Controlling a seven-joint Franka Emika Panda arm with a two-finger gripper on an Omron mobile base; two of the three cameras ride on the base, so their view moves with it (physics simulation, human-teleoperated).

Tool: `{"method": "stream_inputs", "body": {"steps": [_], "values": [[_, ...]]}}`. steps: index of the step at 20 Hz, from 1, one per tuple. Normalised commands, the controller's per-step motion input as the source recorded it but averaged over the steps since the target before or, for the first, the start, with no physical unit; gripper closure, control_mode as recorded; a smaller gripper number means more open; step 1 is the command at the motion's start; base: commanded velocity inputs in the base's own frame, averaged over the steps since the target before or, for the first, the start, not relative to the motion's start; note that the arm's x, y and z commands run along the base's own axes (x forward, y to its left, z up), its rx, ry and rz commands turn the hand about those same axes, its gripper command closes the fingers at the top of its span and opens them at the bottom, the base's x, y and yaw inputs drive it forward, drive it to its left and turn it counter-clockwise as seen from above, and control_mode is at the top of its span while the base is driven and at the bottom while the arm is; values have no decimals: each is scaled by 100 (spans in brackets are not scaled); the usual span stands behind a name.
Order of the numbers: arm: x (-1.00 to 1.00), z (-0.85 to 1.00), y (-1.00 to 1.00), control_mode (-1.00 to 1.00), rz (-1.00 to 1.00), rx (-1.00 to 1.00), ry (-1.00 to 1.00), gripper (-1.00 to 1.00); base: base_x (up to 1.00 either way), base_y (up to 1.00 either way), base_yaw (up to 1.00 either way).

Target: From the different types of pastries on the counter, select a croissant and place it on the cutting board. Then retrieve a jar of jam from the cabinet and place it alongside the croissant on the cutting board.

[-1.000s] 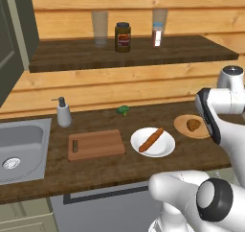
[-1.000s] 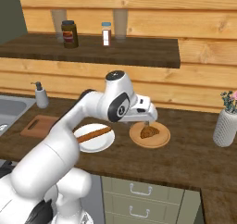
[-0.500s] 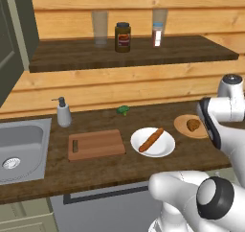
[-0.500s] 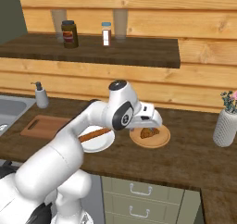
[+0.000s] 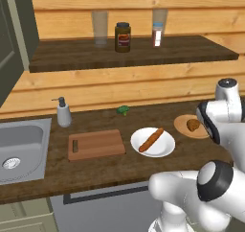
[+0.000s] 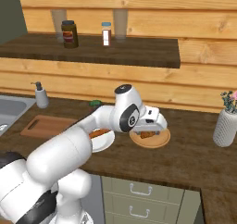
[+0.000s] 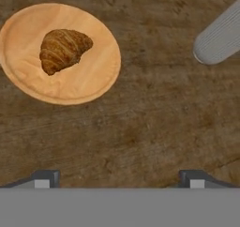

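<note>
Gripper [image 7: 117, 177] has descended, jaws wide and empty; croissant [image 7: 62, 49] sits at 10 o'clock; approach under way.

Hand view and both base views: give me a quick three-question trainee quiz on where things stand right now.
1. True or false: the croissant lies on the cutting board.
2. Multiple choice: what lies on the white plate? A) a croissant B) a long stick-shaped pastry C) nothing
3. Fill in: the gripper has its jaws ____ and holds nothing.

Key: 1. False; it lies on a round wooden plate. 2. B. 3. open.
</note>
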Motion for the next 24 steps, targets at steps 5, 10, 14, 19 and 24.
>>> {"method": "stream_inputs", "body": {"steps": [5, 10, 14, 19, 24], "values": [[9, 0, -15, -100, -1, 2, 7, -100, 0, 0, 0], [2, 0, -10, -100, 0, 19, 9, -100, 0, 0, 0], [11, -9, 1, -100, 0, 6, 0, -100, 0, 0, 0], [41, -20, 27, -100, -3, -4, -4, -100, 0, 0, 0], [32, -19, 15, -100, -2, -2, -1, -100, 0, 0, 0]]}}
